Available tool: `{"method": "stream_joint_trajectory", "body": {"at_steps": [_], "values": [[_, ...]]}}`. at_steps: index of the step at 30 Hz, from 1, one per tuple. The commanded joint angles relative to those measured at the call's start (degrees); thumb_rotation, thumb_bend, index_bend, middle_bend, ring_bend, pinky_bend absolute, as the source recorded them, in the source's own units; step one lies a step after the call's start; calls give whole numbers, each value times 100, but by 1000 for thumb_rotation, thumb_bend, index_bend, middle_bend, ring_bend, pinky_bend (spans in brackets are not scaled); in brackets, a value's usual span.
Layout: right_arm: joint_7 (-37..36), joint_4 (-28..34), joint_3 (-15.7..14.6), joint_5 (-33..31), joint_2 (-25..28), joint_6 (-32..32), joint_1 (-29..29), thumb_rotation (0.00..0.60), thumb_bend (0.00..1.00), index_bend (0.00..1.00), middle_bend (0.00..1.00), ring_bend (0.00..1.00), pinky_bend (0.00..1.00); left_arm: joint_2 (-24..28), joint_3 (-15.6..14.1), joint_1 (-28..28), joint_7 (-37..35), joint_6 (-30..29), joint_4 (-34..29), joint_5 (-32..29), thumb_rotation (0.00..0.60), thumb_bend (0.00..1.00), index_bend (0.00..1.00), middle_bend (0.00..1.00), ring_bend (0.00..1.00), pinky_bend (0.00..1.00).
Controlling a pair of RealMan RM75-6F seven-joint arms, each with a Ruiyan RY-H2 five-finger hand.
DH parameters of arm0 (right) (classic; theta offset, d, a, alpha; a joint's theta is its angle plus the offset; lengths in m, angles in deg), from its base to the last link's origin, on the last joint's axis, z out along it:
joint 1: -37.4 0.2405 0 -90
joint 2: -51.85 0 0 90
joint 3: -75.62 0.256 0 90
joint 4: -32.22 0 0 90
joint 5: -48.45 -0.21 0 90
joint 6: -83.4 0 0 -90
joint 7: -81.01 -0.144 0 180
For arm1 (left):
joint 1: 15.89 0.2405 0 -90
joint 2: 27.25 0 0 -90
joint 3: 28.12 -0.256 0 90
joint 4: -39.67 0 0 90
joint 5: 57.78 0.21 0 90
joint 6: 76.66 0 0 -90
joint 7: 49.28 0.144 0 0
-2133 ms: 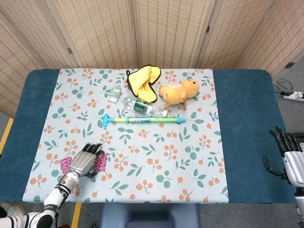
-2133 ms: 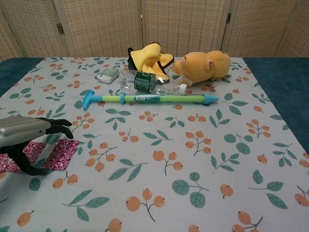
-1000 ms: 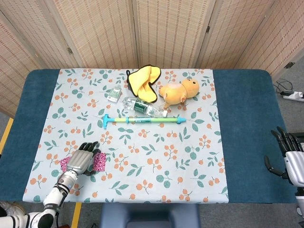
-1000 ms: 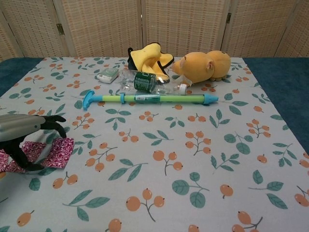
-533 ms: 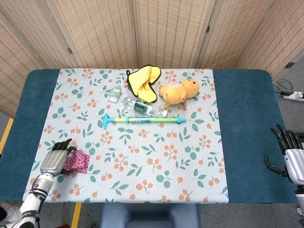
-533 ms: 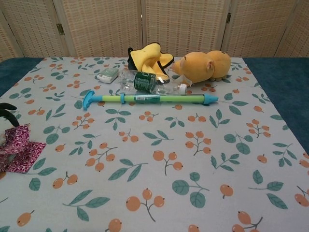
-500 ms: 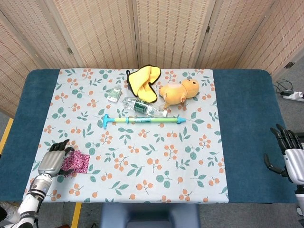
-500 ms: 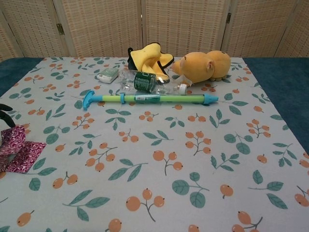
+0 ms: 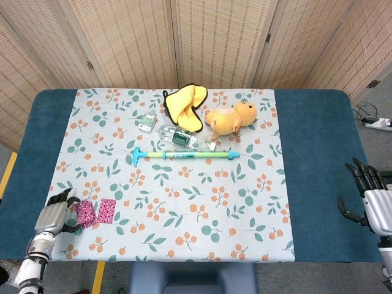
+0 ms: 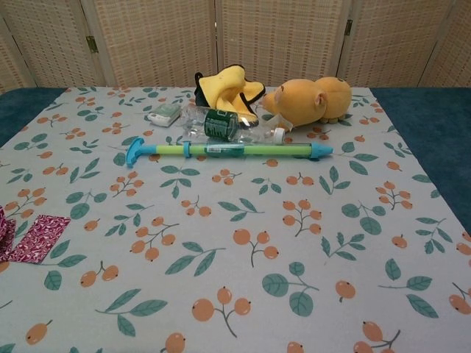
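A pink patterned cloth (image 9: 98, 211) lies near the front left edge of the floral tablecloth (image 9: 184, 202); the chest view shows the pink cloth (image 10: 34, 237) mostly flat, at the frame's left edge. My left hand (image 9: 54, 216) sits just left of it, with its dark fingers around the cloth's left end. That hand is out of the chest view. My right hand (image 9: 369, 197) hovers off the table's right edge, fingers spread and holding nothing.
At the back middle lie a yellow cloth (image 9: 184, 105), an orange plush toy (image 9: 231, 117), a plastic bottle (image 9: 180, 138), a small white-green box (image 9: 146, 122) and a long green-blue stick (image 9: 184, 154). Woven screens stand behind the blue table (image 9: 312, 153).
My left hand has pulled back toward the left front corner, dragging the pink cloth left with it. It has left the chest view. The right hand has barely moved.
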Motion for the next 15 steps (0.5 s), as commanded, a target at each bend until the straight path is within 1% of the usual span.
{"method": "stream_joint_trajectory", "body": {"at_steps": [1,15], "values": [[-18,-24,-3,-20,-13,-13,-2,401,520,0,0,0,0,-37,11,11,110,-5,-34,-79,597,291,274,0,0,0],[-94,-116,-12,-41,-51,-55,16,402,520,0,0,0,0,-147,59,-3,478,-53,-67,-321,594,291,267,0,0,0]]}}
